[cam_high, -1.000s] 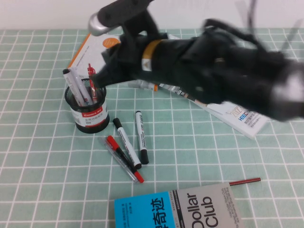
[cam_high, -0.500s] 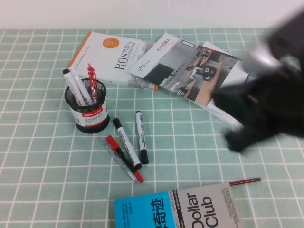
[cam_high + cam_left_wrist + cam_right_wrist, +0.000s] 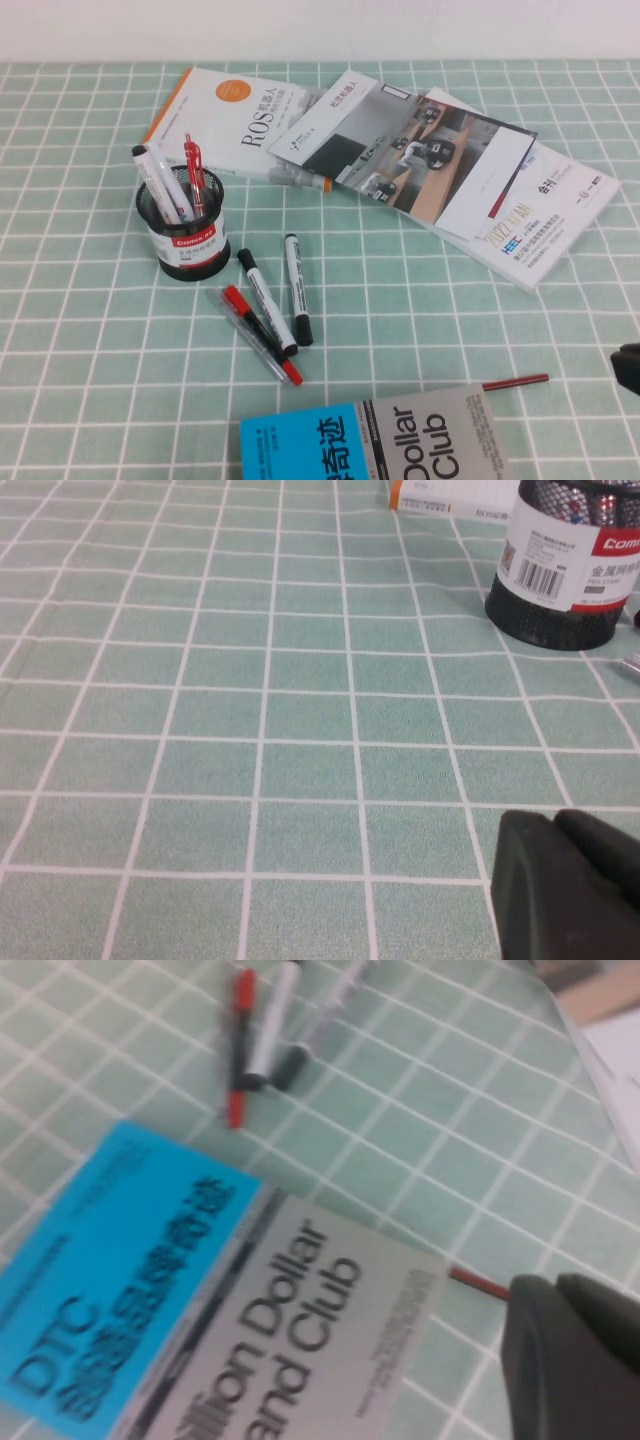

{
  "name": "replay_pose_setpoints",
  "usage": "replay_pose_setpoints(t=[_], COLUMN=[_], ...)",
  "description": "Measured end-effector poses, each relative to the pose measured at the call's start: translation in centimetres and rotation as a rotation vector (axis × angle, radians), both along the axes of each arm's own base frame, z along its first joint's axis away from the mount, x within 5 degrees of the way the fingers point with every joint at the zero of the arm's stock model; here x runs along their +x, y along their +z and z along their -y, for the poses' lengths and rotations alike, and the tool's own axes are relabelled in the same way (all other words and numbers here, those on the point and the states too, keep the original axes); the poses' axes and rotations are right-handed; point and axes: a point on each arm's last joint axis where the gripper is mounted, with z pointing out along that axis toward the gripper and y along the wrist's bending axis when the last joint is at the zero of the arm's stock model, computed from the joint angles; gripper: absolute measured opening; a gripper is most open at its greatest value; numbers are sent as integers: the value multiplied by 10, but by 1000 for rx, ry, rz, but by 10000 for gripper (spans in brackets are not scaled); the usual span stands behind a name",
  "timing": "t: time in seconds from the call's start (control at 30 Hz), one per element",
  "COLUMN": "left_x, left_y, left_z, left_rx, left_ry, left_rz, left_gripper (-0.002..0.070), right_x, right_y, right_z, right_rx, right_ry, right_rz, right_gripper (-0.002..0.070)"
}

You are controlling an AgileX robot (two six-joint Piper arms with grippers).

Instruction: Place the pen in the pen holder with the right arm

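Observation:
The black mesh pen holder [image 3: 182,238] with its red-and-white band stands at the left of the table; it also shows in the left wrist view [image 3: 565,575]. The red pen [image 3: 193,178] stands upright inside it beside a white marker. In the high view only a dark bit of the right arm [image 3: 629,367] shows, at the right edge. My right gripper [image 3: 556,1286] is shut and holds nothing; it hangs over the grid mat by the grey book's corner. My left gripper [image 3: 556,822] is shut, low over bare mat, well short of the holder.
Two white markers with black caps [image 3: 266,300] [image 3: 297,290], a black pen with red ends and a clear pen lie right of the holder. A thin red stick [image 3: 516,381] lies by the blue-and-grey book [image 3: 380,442]. Closed books [image 3: 420,160] lie at the back.
The right arm has swung from over the pen holder to the right and nearly out of the high view. The red pen stays in the holder.

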Motion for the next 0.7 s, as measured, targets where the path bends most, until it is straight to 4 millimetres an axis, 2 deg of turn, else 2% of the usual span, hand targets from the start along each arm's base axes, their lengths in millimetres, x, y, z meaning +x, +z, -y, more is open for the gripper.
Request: replay_pose_setpoints(t=[0.17,0.33,0.5,0.7], left_x=[0,0,0,0], left_y=[0,0,0,0], left_z=[0,0,0,0], left_rx=[0,0,0,0], left_ry=[0,0,0,0], left_rz=[0,0,0,0], left_gripper=[-6,-6,-6,-6], right_x=[12,20,-1,-28], right_y=[-30,-63,-95,-121], right_z=[8,43,72,82], right_rx=[-1,135,255,277], right_ry=[-125,-414,-658,-705], right_rz=[24,70,138,318], right_gripper=[-19,-19,-19,-19])
